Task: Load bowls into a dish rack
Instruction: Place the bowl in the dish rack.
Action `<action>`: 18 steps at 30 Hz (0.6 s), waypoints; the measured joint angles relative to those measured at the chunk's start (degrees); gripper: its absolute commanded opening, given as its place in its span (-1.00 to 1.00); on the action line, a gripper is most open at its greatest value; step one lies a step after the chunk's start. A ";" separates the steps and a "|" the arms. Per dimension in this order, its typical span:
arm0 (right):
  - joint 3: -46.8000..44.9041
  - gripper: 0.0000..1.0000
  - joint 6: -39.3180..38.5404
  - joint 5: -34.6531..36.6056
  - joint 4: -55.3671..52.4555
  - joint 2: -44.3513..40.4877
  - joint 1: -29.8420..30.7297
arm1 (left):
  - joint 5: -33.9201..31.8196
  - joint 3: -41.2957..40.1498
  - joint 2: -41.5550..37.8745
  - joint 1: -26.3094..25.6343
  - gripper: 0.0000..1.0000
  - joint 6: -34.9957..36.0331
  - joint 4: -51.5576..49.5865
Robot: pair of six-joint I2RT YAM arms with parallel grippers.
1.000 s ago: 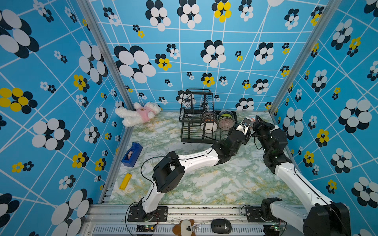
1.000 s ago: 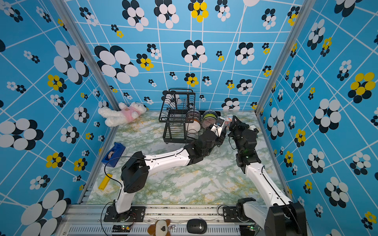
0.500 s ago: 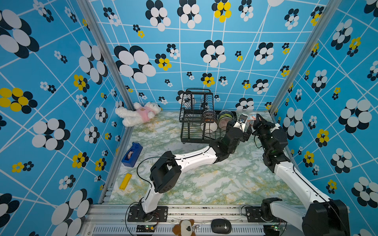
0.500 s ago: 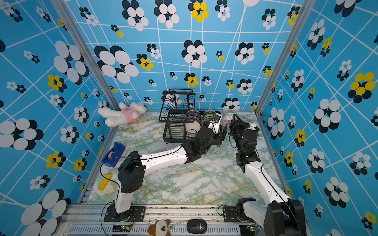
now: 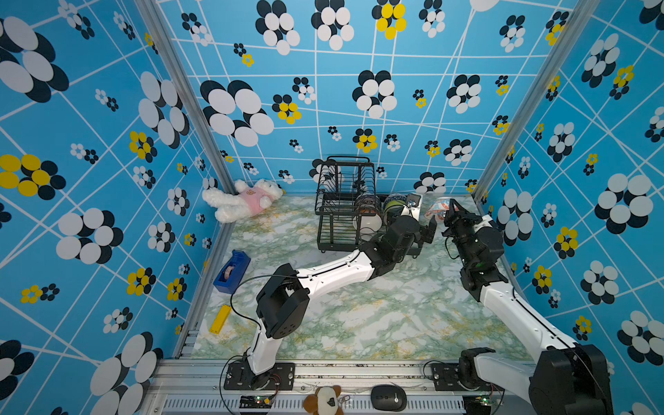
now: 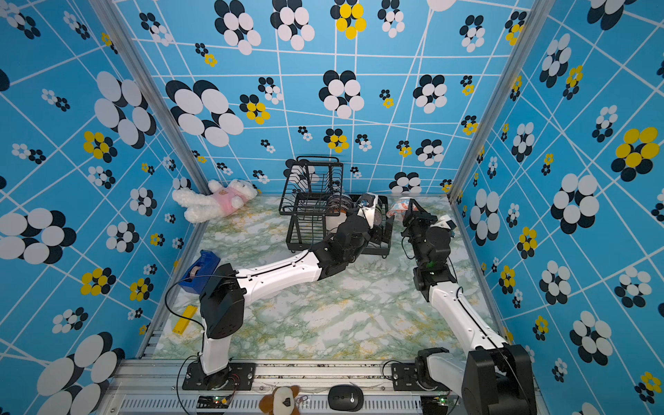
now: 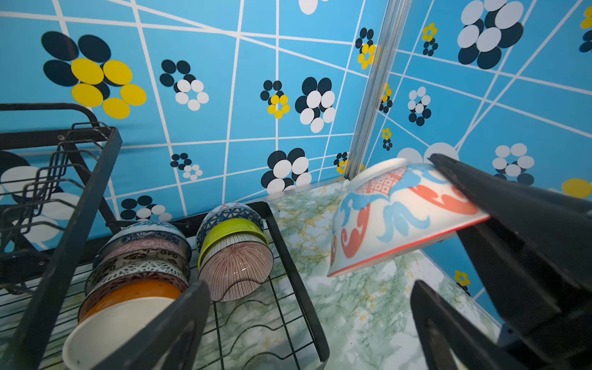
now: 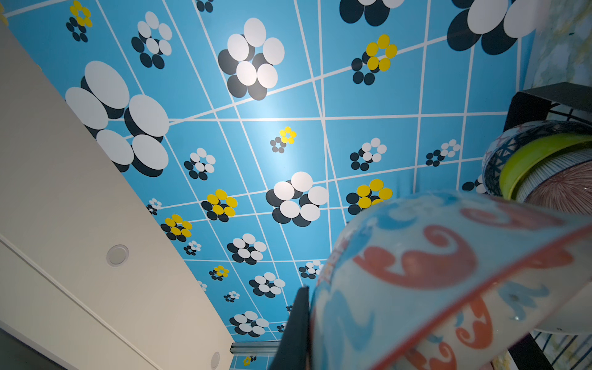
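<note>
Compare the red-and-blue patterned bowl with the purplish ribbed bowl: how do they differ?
The red-and-blue patterned bowl is gripped by the right gripper, outside the dish rack; the purplish ribbed bowl stands on edge inside it. The patterned bowl bears swirls on white, the ribbed bowl fine radiating lines. Both are round bowls.

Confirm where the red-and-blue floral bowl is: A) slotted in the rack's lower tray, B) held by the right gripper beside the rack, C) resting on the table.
B: the right gripper pinches the floral bowl by its rim, outside the dish rack.
</note>
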 measured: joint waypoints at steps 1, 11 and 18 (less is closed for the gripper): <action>0.00 -1.00 -0.02 -0.24 0.33 0.26 -0.42 | 0.24 0.00 -0.35 0.35 0.98 -0.52 -1.03; -0.02 -1.00 -1.90 -0.59 2.78 1.33 -2.19 | 4.26 1.62 -3.45 3.04 0.98 -5.25 -11.96; -0.02 -1.00 -3.76 -1.42 3.58 1.46 -2.40 | 5.81 1.81 -6.91 3.80 0.98 -4.66 -17.46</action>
